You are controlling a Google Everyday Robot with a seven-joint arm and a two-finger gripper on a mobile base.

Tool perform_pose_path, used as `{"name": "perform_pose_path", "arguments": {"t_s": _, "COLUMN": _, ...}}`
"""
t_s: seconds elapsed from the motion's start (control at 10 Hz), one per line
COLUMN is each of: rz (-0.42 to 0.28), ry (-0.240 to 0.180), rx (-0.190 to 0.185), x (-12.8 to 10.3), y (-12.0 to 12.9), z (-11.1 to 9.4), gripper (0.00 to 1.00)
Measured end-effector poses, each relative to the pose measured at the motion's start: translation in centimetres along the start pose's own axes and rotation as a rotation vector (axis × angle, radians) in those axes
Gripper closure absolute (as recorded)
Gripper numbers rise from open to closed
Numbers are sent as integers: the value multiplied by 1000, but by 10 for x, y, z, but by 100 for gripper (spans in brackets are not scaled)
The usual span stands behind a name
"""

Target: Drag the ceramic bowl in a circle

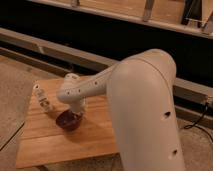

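Observation:
The ceramic bowl [68, 120], small, round and dark maroon, is held just above the wooden table [60, 145] left of the middle. My gripper [75, 113] comes down from the white arm [140, 100] onto the bowl's right rim. The wrist hides the point of contact with the bowl.
A clear glass cup [46, 105] stands just left of the bowl. A pale block [39, 91] lies behind the glass near the table's left edge. A dark wall with a metal rail [60, 50] runs behind the table. A black cable [197, 122] lies on the floor at the right.

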Motion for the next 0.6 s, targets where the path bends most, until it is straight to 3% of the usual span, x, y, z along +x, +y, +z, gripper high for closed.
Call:
{"name": "perform_pose_path", "arguments": {"t_s": 0.2, "rz": 0, "ry": -1, "rx": -1, "x": 0, "y": 0, "z": 0, "gripper": 84}}
{"name": "perform_pose_path", "arguments": {"t_s": 0.4, "rz": -1, "ry": 1, "rx": 1, "x": 0, "y": 0, "z": 1, "gripper": 60}}
{"name": "perform_pose_path", "arguments": {"t_s": 0.6, "rz": -1, "ry": 1, "rx": 0, "x": 0, "y": 0, "z": 1, "gripper": 42}}
